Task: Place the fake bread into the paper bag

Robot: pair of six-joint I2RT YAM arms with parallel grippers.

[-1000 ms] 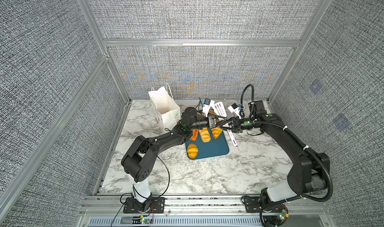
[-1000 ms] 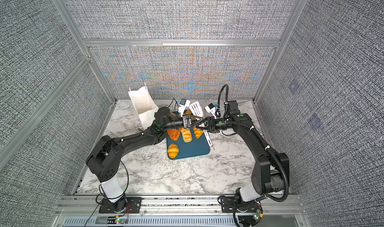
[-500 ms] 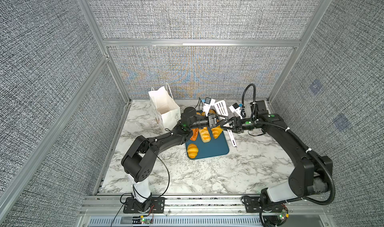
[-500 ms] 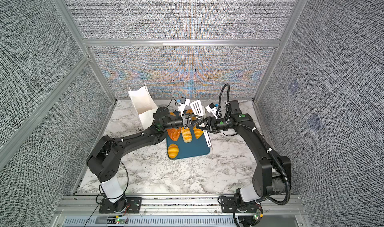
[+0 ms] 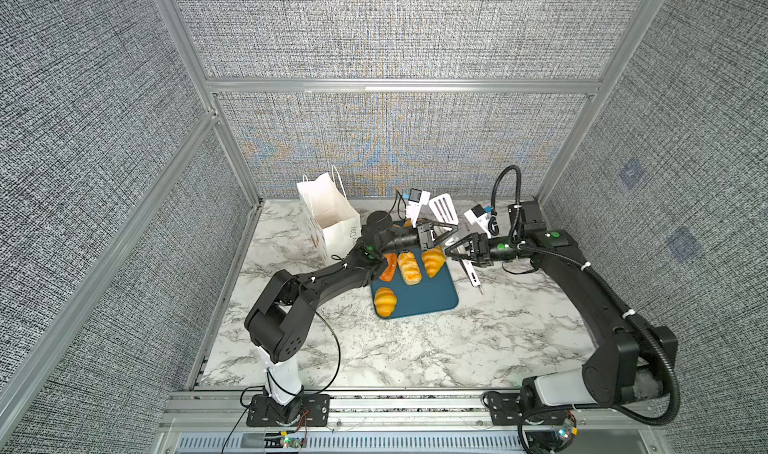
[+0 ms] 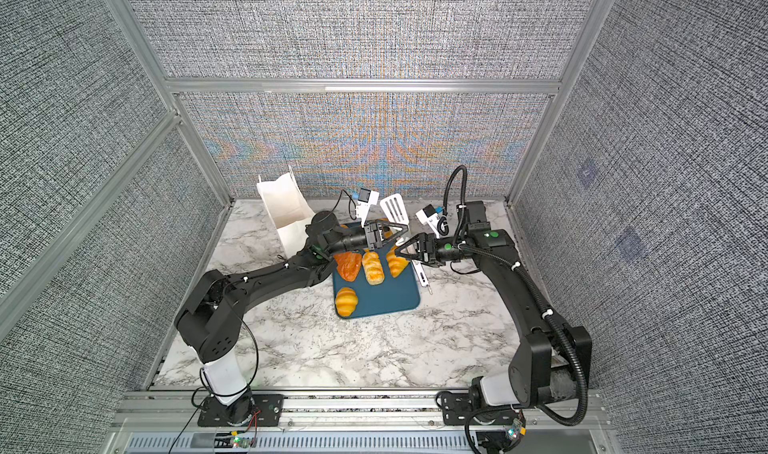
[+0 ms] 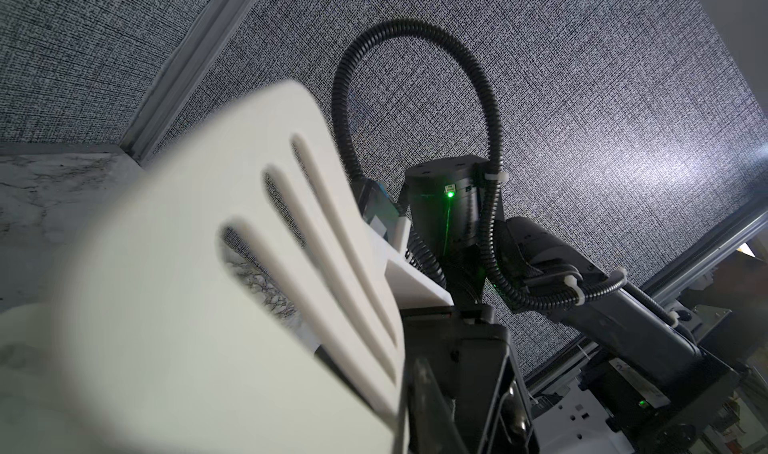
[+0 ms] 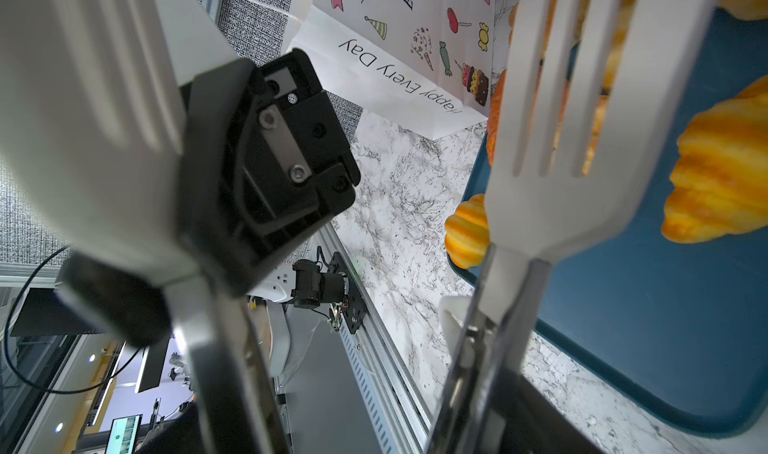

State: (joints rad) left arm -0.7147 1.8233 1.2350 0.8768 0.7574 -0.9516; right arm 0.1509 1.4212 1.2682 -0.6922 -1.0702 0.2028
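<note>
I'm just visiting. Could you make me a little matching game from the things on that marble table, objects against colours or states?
1 paper bag
2 tray
3 triangle pastry
4 tongs

A dark teal, flat
B white, slotted
C reddish-orange, on the tray
D upright, with coloured pictures

Pairs: 1-D, 2-A, 3-C, 4-B
</note>
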